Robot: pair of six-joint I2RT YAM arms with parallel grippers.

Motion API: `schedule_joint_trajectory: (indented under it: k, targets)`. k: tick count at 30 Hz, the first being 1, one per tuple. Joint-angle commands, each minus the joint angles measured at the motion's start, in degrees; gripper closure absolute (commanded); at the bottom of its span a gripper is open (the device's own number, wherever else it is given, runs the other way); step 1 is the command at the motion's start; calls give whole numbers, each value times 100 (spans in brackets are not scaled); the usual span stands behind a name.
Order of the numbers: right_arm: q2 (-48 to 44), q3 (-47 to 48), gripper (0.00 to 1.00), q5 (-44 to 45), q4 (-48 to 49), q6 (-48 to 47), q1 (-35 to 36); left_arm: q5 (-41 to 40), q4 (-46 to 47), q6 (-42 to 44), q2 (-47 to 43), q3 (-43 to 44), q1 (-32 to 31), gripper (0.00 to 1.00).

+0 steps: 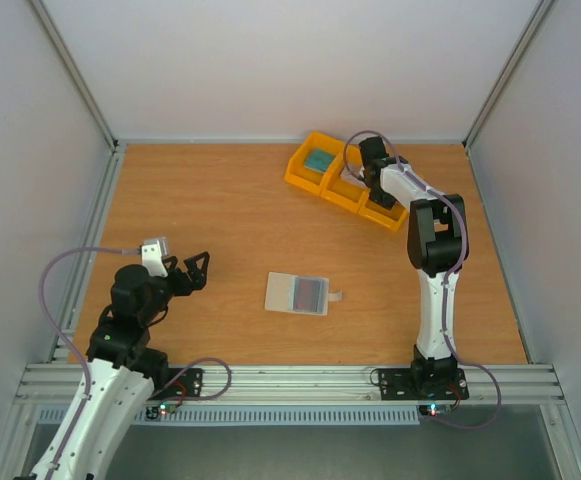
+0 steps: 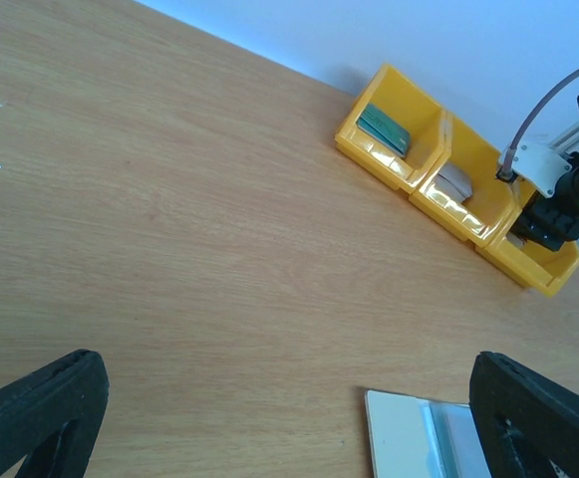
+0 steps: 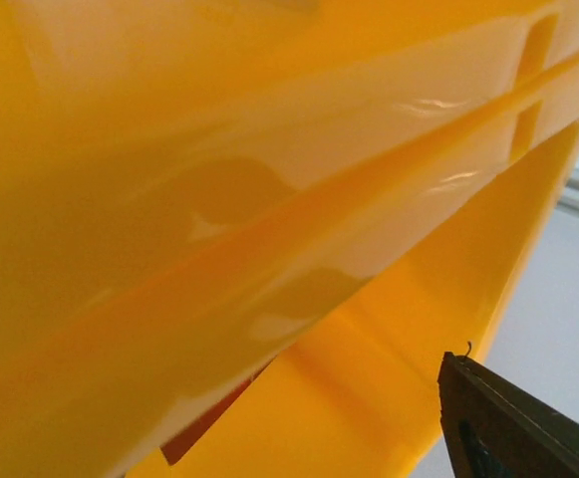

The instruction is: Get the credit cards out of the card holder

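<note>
The card holder (image 1: 283,291) lies open on the table's middle, with a reddish card (image 1: 311,293) in its right half and a snap tab (image 1: 336,296) at its right edge. Its pale corner shows in the left wrist view (image 2: 409,433). My left gripper (image 1: 192,268) is open and empty, left of the holder and apart from it; its jaws stand wide apart in its own view (image 2: 287,378). My right gripper (image 1: 380,195) is down in the right compartment of the yellow bin (image 1: 300,172). Only one finger (image 3: 508,428) shows, far to the side. A dark red sliver (image 3: 204,423) lies under the bin wall.
The yellow three-compartment bin (image 2: 438,139) stands at the back right. A teal card (image 1: 320,160) lies in its left compartment and a pale card (image 2: 455,182) in the middle one. White walls close in the table on three sides.
</note>
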Motion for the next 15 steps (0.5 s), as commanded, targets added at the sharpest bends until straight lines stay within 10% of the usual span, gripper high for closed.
schedule_joint_trajectory:
  k: [1, 15]
  targets:
    - [-75, 209, 14, -41, -316, 21, -68, 98, 325, 20, -10, -78, 40, 1]
    - [181, 495, 3, 330, 103, 49, -163, 139, 327, 39, -55, -80, 37, 1]
